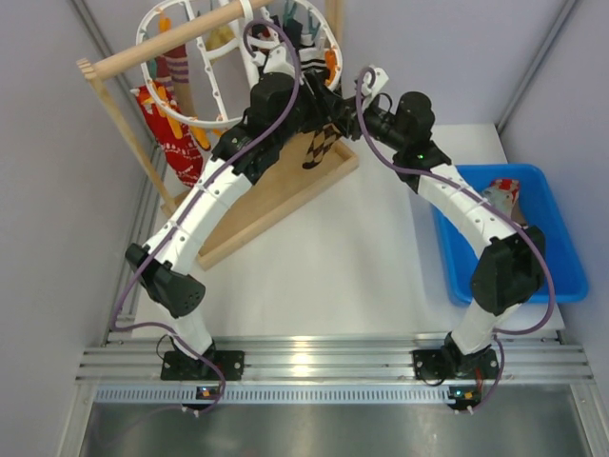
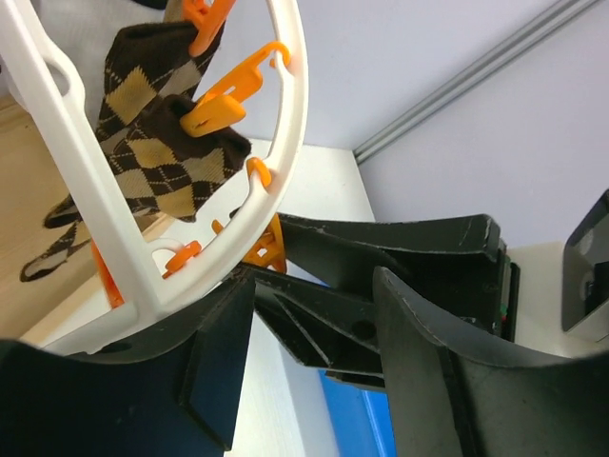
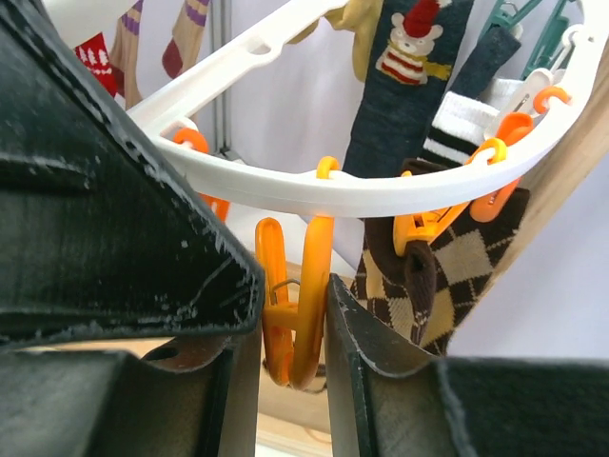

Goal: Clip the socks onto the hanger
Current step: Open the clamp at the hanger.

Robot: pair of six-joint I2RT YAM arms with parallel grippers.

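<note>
Worktop (image 1: 362,248) bears a wooden rack (image 1: 285,205) whose rod carries the hanger (image 2: 293,114), with an argyle sock (image 2: 162,162) clipped to it. Right gripper (image 3: 295,324) jaws squeeze an orange clip (image 3: 297,286); left gripper (image 2: 312,286) jaws gape empty beside the rim.

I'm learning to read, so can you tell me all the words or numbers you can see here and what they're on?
There are none to read.
The navy sock shows only a bear picture, no letters.
The red sock has white marks too small to tell.
The hanger and orange clip are blank.
</note>
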